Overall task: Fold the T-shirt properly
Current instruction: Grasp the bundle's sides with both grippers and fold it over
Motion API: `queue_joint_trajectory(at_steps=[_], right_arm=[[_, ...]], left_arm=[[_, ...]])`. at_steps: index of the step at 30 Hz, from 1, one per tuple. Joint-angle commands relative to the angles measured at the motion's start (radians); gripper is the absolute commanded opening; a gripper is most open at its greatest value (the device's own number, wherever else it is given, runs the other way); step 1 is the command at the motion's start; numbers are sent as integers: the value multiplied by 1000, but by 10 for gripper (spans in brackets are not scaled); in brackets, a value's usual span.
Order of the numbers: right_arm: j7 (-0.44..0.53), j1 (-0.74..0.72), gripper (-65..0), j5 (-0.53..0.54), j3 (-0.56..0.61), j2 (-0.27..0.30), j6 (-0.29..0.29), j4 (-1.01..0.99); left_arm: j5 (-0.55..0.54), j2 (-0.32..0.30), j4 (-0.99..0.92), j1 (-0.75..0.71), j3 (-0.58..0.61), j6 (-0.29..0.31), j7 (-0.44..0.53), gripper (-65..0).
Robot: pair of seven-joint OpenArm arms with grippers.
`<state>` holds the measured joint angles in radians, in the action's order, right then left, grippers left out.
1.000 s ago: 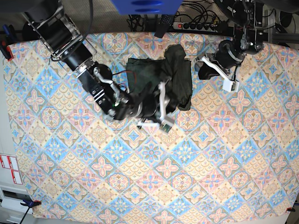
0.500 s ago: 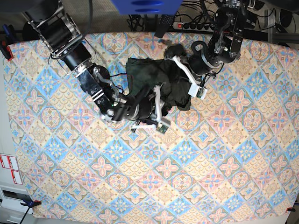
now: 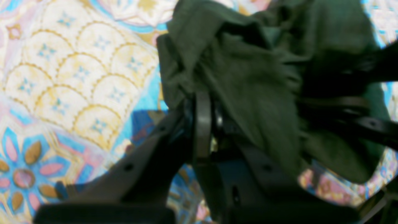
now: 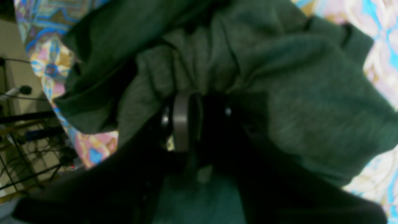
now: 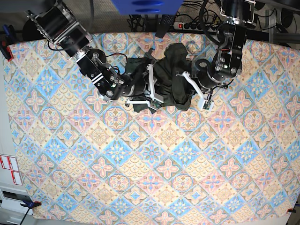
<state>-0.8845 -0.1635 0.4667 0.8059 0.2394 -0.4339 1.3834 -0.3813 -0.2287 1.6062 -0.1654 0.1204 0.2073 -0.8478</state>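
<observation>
So the T-shirt (image 5: 171, 77) is sitting bunched up at about 12 o'clock on the patterned tablecloth (image 5: 150, 178), near the far edge, nowhere close to a tidy fold yet. Both arms are buried in it: the right gripper (image 4: 186, 121) looks clamped on a wad of the knit, with fabric pinched right at the jaws, and the left gripper (image 3: 202, 124) seems pinched on a fold too, though it's blurry. If I were running this, I'd say lift and pull the two grips apart to roughly 3 and 9 o'clock so the cloth spreads flat before any folding, and go slow since thin knit slips and twists. No containers anywhere in view, so nothing to report there.
</observation>
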Motion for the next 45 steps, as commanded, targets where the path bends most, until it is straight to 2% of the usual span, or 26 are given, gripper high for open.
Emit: queue_joint_trajectory(at_steps=[1,5,8,11,16,20,22,25,31,36,41,45], right_arm=[[-8,-3,-536,0,-4,18,-6,14],[-2,17,-536,0,-12,59,-6,15],[0,20,-536,0,-12,74,-6,15],[0,20,-536,0,-13,85,-6,30],[0,18,-536,0,-13,85,-6,115],[0,15,-536,0,-38,85,-6,158],[-8,18,-536,0,-76,85,-6,161],[-11,18,-536,0,-113,87,-6,159],[-12,22,-536,0,-109,87,-6,147],[-12,22,-536,0,-109,85,-6,78],[-11,23,-536,0,-107,85,-6,41],[-11,23,-536,0,-109,85,-6,34]], left_arm=[[-9,-4,3,27,-5,4,40,-650],[21,-18,-20,37,-5,4,140,-650],[106,-16,-25,40,-5,2,180,-650],[147,-4,-10,34,-5,2,184,-650],[147,4,174,-66,6,4,181,-650],[147,4,316,-151,65,8,181,-650],[147,4,326,-174,92,8,181,-650],[149,4,254,-164,131,10,187,-650],[149,5,65,-39,170,5,189,-650],[155,-1,42,25,158,4,189,-650],[158,-1,29,54,63,4,187,-650],[160,-24,-76,86,61,5,187,-650]])
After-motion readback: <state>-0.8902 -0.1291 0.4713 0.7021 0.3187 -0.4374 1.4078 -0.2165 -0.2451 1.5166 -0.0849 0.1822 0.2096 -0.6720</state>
